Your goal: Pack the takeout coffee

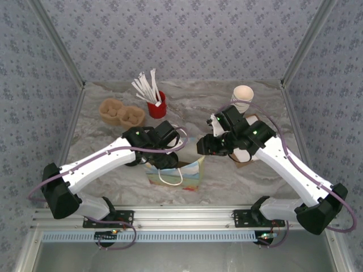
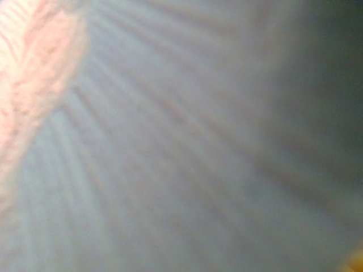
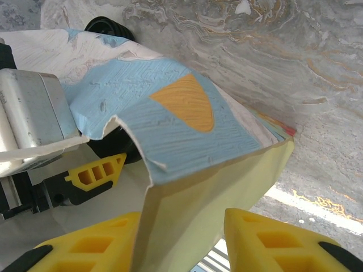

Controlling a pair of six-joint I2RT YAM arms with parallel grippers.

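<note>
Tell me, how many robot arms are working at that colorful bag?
2. The left arm reaches in from the left, its end at the gift bag's top; the right arm reaches to the bag's right edge.

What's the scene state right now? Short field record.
bag: gift bag standing between the arms, white handle facing the bases
right hand: open, straddling the bag's wall
left hand: at the bag's left rim; grip unclear, wrist view blurred
behind: white cup stack, red cup of white sticks, brown cup carrier
</note>
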